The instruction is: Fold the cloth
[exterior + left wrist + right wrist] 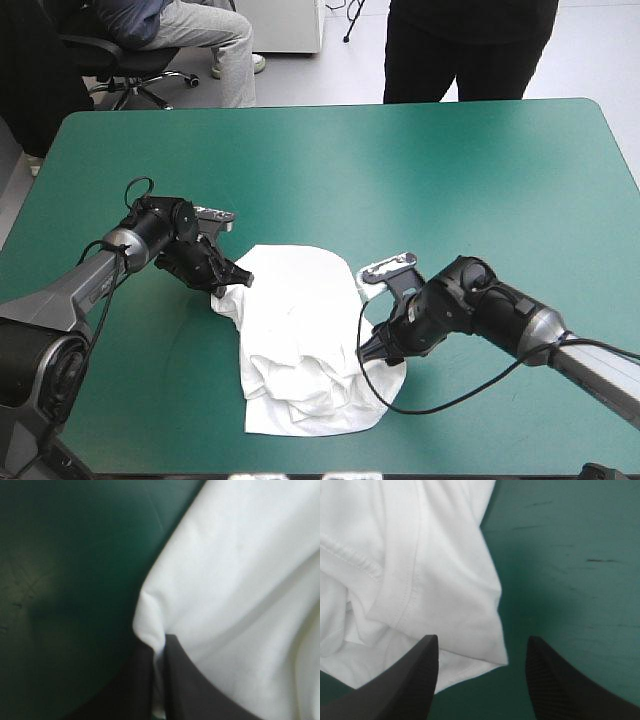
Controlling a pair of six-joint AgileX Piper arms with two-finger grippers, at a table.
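1 T-shirt (300,340), 2 grippers, 4 black fingers (412,682), 1 table (450,170).

The 1 white T-shirt lies as 1 crumpled heap on the table's 1 teal-green cover, between the 2 grippers. The left gripper (237,281) has its 2 fingers (195,690) pinched together, with 1 fold of the T-shirt's edge caught between them. The right gripper (375,352) has its 2 fingers standing apart, with 1 corner of the T-shirt's hem lying in the gap just ahead of them.

High camera overlooks table (450,170); both wrist cameras hug the T-shirt (300,330).
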